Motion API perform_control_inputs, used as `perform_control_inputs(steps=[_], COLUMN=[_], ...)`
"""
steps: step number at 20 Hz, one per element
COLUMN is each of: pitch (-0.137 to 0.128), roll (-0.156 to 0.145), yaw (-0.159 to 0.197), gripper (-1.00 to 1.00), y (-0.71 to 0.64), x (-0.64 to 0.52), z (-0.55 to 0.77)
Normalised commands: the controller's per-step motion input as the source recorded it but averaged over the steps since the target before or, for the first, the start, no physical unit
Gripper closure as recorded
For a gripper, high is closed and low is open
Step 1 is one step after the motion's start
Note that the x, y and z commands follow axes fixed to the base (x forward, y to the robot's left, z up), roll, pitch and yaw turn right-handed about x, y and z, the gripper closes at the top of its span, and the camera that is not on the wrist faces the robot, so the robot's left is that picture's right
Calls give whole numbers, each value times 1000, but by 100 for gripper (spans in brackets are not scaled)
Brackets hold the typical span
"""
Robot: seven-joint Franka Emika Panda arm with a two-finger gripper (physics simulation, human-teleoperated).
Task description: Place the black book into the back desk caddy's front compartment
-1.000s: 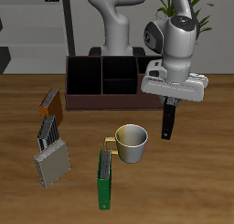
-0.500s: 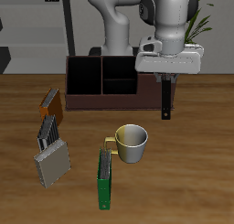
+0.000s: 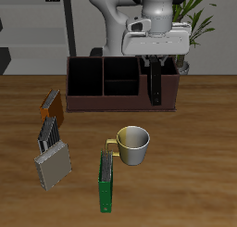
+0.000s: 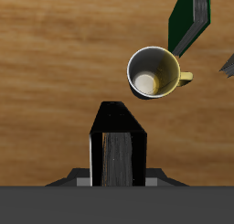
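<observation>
My gripper (image 3: 155, 59) is shut on the black book (image 3: 155, 84), which hangs upright and now overlaps the end of the back desk caddy (image 3: 97, 86). In the wrist view the black book (image 4: 115, 147) shows end-on with pale page edges between my fingers. The caddy is a long dark-brown box with several cells; its small middle cells (image 3: 120, 82) sit beside the book. Whether the book is above a cell or just in front of the caddy's wall, I cannot tell.
A cream mug (image 3: 132, 145) with a yellow handle stands near the table's front, also the mug (image 4: 154, 72) in the wrist view. A green book (image 3: 107, 182) lies beside it. An orange-brown book (image 3: 52, 105) and grey books (image 3: 52, 157) stand toward the other side. A plant (image 3: 190, 18) is behind.
My gripper has carried the black book back and sideways, from beside the mug up to the caddy's end. The book has stayed upright in the grip.
</observation>
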Motion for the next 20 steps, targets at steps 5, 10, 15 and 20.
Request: perform_control_inputs(steps=[5,10,15,20], pitch=[-35,-6,-16,-17], roll=[-28,-27,-66,-36], yaw=[157,112,87,81], gripper=[100,100,100,100], y=[-446,-397,-404,-245], x=[-149,-181,-246,-240], z=[439,248,242,174])
